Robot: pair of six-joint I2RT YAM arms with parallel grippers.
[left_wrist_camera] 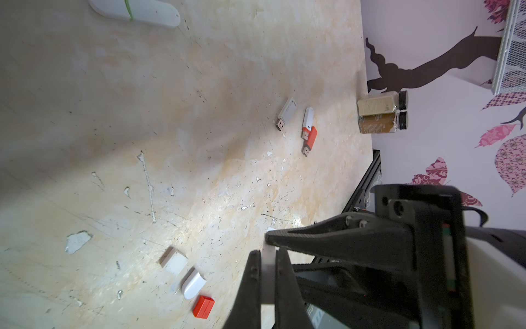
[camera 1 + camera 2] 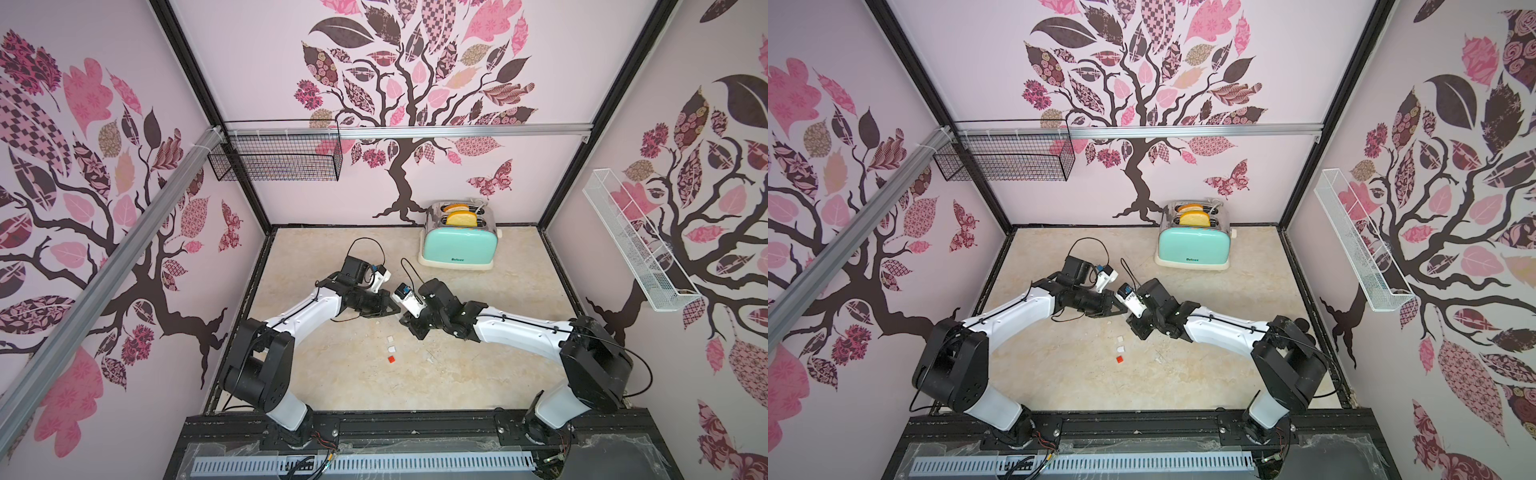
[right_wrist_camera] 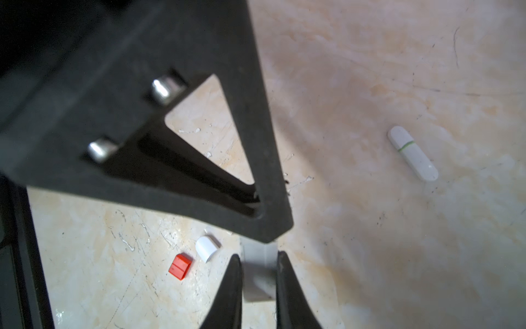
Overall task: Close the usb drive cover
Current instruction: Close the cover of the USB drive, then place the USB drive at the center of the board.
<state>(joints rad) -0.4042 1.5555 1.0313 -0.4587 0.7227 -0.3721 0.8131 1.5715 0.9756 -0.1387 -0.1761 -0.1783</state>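
Both tip to tip: left claw (image 1: 268,252) and right claw (image 3: 258,254), each tight around a white piece (image 3: 258,277).

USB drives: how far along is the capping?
Done: one white drive lies capped.
In hand: left end effector and right end effector are each shut on a pale piece, tips meeting. Whether a cap is seated cannot be told.
Left: three bare drives and three loose caps.
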